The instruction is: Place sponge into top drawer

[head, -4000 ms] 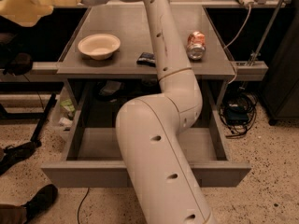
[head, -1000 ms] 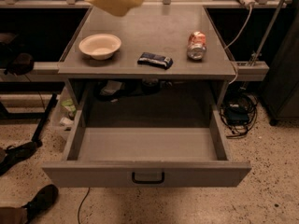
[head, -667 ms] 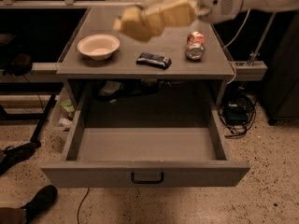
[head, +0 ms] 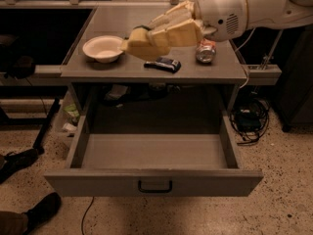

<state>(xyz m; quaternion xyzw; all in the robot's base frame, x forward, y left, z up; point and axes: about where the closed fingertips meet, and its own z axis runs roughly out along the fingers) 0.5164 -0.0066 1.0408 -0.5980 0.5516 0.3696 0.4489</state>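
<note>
Over the table (head: 112,18), the gripper (head: 142,44) has its fingers clamped on the sponge (head: 136,39), green side up. White bowl (head: 103,48) is left of the fingers, dark snack wrapper (head: 163,63) just below them, and a can (head: 206,51) to the right, label unreadable. Top drawer (head: 98,182) sits pulled open well below.

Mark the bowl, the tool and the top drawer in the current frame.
bowl (head: 100,47): camera view, bare inside.
tool (head: 136,42): camera view, its tip, above the table (head: 117,18), right of the bowl.
top drawer (head: 154,186): camera view, handle on the front panel.
</note>
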